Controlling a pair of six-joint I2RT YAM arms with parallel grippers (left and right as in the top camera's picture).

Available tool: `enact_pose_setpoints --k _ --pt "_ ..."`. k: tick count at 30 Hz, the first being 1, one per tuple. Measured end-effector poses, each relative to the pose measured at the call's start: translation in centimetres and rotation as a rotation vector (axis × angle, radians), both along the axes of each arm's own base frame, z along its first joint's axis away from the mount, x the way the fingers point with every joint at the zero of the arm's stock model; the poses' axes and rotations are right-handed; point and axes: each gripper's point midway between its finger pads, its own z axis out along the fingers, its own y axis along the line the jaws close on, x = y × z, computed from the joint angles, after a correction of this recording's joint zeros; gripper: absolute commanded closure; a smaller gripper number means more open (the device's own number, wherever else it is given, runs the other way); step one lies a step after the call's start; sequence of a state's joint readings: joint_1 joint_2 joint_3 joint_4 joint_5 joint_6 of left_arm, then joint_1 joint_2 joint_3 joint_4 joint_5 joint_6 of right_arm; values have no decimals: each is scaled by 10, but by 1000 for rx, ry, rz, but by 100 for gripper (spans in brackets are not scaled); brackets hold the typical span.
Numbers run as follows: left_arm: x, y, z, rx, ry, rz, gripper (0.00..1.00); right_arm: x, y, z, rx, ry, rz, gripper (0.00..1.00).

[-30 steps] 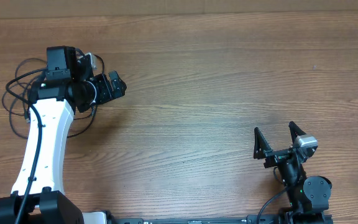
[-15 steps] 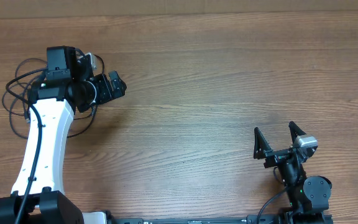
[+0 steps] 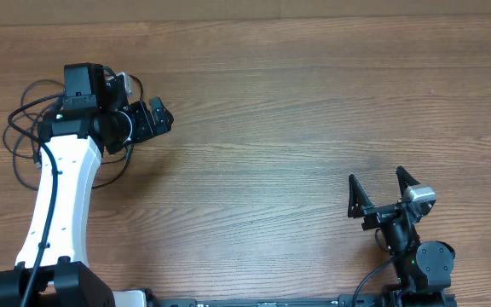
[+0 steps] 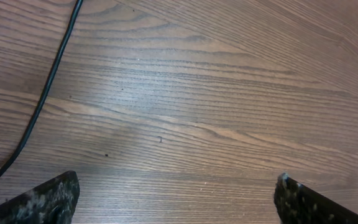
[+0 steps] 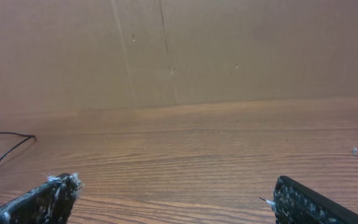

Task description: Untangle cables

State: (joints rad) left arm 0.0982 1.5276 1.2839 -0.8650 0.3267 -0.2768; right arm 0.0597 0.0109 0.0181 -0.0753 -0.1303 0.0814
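**Two open claws, one tangle at the far left**

Nearest the base edge of the table (image 3: 297, 128), the right gripper (image 3: 376, 176) sits low on the right side. Its two fingers are spread wide with nothing between them. Its wrist camera shows both fingertips (image 5: 64, 186) over bare wood.

Farther in, on the left side, the white left arm (image 3: 58, 196) reaches up the table. At its end the left gripper (image 3: 158, 118) points to the right. Its wrist view shows its two fingers set wide apart at the bottom corners, gripping nothing.

The cables (image 3: 9, 119) lie at the far left of the table, beside and partly under the left arm's wrist. They are thin black cords in overlapping loops, too tangled to count. One strand (image 4: 50, 81) crosses the left wrist view diagonally, clear of both fingers. One bend of cord (image 5: 11, 134) shows at the left edge of the right wrist view, well apart from that claw.

Beyond the table's far edge stands a cardboard wall (image 5: 166, 50).
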Motion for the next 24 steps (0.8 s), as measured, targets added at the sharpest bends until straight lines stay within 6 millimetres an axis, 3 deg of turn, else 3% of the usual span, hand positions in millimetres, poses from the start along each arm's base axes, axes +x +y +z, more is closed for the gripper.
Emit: enact_pose_setpoints --k 6,17,24 --pt "-4 0 23 7 -67 0 0 0 0 0 0 0 0 0" --pt "-32 -3 103 30 -309 0 0 0 0 0 0 0 0 0" --pt "-34 -3 108 32 -322 0 1 0 1 0 0 0 2 0"
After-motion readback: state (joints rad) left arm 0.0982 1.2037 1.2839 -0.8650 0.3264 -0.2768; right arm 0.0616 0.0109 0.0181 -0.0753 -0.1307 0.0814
